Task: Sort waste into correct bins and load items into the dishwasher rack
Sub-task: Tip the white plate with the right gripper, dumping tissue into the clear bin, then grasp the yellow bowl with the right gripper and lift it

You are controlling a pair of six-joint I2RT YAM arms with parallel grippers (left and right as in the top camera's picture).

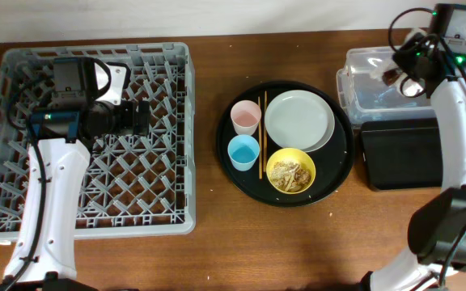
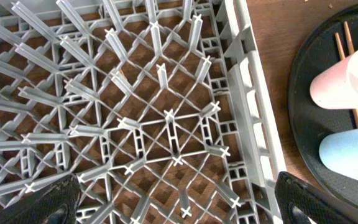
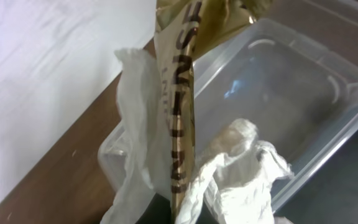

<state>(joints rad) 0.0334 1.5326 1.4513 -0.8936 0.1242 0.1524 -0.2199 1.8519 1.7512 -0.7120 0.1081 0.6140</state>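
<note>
Wrapper: a brown-gold foil strip (image 3: 182, 93) with dark lettering along its length, creased; its long axis runs straight out from the right gripper (image 1: 401, 74), over the tub.
Napkins: crumpled white paper (image 3: 241, 168), thin and wrinkled, bunched on both sides of the wrapper.
Right gripper: clamped on the wrapper and napkins; the fingers themselves are mostly hidden behind them.
Tub: clear plastic (image 3: 303, 81), rectangular with rounded corners, at the desk's far right corner.
Black bin: a shallow matte rectangle (image 1: 401, 153), just nearer than the tub, by the right edge.
Round tray: black (image 1: 245, 178), mid-desk, carrying the dishes.
Chopsticks: two thin wooden sticks (image 1: 262, 133), side by side, long axis running from near edge to far edge, between the cups and the plate.
Plate: white, round, smooth (image 1: 299, 120), on the tray's far right.
Bowl: yellow (image 1: 310, 166), nearer than the plate, holding beige crumbly scraps (image 1: 288, 171).
Cups: pink (image 1: 245, 118) farther, blue (image 1: 243, 151) nearer, both mouth up.
Rack: a grey plastic lattice of upright pegs (image 1: 160, 194), square, along the left edge.
Left gripper: fingers spread wide, holding nothing (image 2: 179, 205), over the rack's far right part.
</note>
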